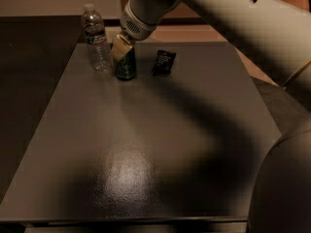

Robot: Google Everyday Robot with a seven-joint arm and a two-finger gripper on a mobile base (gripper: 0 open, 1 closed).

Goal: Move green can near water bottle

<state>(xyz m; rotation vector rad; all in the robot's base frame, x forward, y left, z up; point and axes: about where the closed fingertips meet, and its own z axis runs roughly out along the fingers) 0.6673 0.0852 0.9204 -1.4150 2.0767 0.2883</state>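
You have one green can (pixel 126 67), upright on grey table (pixel 146 144), toward far edge. One water bottle (pixel 96 39), upright, just beside can on view's left; touching or apart, you cannot tell. One black packet (pixel 164 62) near can on other side. One gripper (pixel 121 47) down at can's top, covering it. Clamped on can or released: you cannot tell.

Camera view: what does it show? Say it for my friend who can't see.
A robot arm's gripper is at the top of a green can standing upright on a dark table, close beside a clear water bottle. A small black packet lies on the can's other side.
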